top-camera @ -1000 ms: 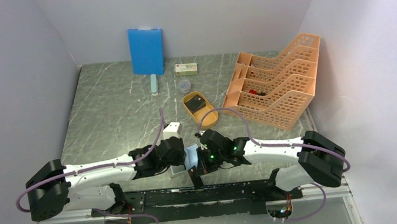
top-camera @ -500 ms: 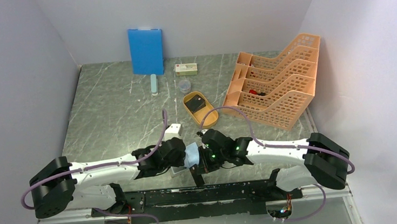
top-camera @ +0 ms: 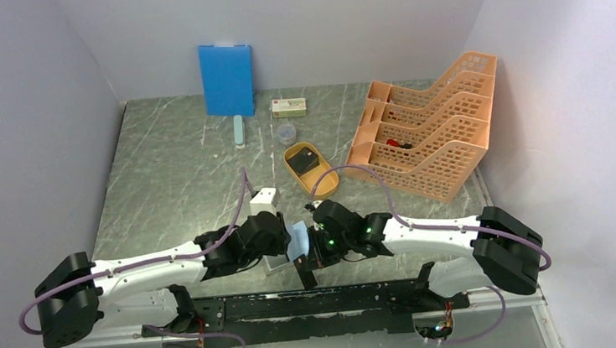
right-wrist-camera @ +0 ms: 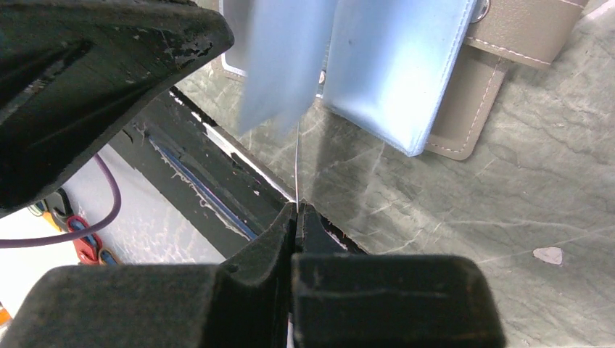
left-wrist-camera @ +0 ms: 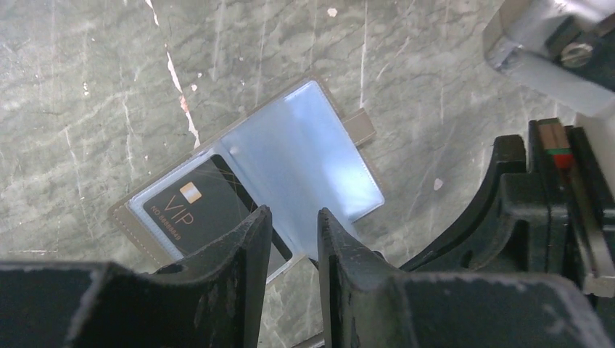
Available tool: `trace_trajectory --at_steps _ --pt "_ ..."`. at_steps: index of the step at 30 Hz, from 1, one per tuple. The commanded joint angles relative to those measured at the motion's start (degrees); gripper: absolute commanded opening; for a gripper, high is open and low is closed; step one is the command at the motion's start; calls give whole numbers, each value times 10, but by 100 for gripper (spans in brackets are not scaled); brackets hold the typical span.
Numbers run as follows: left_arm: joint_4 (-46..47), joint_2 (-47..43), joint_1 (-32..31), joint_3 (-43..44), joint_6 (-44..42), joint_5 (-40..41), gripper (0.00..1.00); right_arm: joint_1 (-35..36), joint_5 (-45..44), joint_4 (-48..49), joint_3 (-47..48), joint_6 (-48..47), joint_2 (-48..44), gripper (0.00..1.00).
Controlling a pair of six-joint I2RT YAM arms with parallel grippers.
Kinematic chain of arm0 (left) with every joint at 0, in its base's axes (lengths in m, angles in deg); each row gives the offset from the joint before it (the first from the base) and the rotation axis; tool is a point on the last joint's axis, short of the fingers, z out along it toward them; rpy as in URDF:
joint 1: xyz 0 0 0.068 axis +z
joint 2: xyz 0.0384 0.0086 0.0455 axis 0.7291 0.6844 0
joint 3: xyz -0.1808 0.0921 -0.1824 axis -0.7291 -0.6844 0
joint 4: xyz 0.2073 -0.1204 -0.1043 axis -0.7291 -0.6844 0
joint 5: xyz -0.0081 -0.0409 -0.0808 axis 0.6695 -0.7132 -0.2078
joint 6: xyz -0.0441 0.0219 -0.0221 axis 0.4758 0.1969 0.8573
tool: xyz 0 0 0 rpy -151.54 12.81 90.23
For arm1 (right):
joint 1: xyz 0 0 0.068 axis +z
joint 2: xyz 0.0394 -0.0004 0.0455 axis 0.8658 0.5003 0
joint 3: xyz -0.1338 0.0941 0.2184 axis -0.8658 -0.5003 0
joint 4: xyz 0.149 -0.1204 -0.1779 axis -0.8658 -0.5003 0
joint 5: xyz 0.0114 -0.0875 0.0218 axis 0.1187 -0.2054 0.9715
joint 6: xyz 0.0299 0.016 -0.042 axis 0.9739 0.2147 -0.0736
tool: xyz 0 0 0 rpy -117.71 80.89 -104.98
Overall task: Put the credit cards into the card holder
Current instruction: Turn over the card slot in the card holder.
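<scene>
Right gripper (right-wrist-camera: 297, 209) pinches a thin sheet (right-wrist-camera: 297, 163), seen edge-on. Our left gripper (left-wrist-camera: 294, 219), slightly spread, hangs over the open card holder (left-wrist-camera: 304, 156), which shows one credit card (left-wrist-camera: 190, 212).

Right claw (right-wrist-camera: 297, 209) pinches, seemingly, a black credit card.

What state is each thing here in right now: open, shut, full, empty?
card holder, lying open, one leaf lifted.
black VIP card, tucked in the holder's left pocket.
right hand, shut on a black credit card.
left hand, fingers slightly apart, nothing seen between them.
orange tray, holding dark credit cards.
blue board, standing upright.
</scene>
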Motion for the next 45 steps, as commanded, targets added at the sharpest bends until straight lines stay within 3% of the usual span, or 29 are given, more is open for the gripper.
trace_trajectory --at_steps 1,13,31,39,45 --pt "26 -5 10 -6 -5 -2 35 1 -3 8 5 1 -10 0" --pt "45 13 23 -11 -8 -15 35 1 -17 -1 5 1 -13 0" --pt "-42 -79 25 -49 48 32 35 -10 -22 -30 88 -57 67 0" --pt "-86 -134 25 -67 98 62 34 -33 9 -4 124 -79 128 0" --pt "-118 -111 27 -72 130 72 30 -95 46 23 104 -75 91 0"
